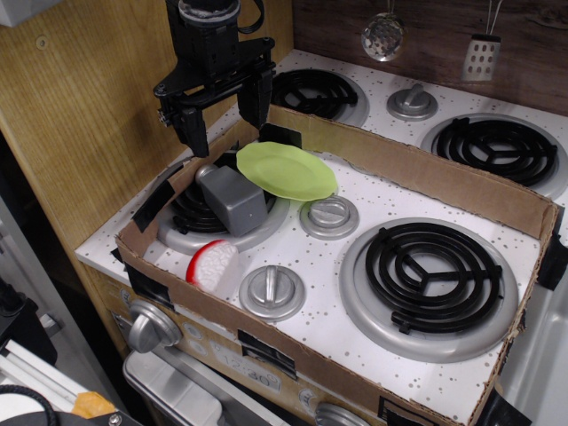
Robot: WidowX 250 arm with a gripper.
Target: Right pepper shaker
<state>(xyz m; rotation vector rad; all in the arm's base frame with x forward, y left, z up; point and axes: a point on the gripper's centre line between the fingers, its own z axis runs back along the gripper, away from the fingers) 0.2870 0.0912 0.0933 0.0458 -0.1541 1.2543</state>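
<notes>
Black gripper (222,111) hangs downward, jaws apart (empty).

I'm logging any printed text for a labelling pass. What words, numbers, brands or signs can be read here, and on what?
No text can be read anywhere.
Front panel of the toy stove: faint pale markings near the knobs, too blurred to read.
Pepper shaker, green plate, gripper: no lettering visible.

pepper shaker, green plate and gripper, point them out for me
pepper shaker (233,201), main camera view, on its grey boxy side
green plate (286,170), main camera view, on the plate's flat centre
gripper (224,108), main camera view, midway between the two black fingertips
</notes>
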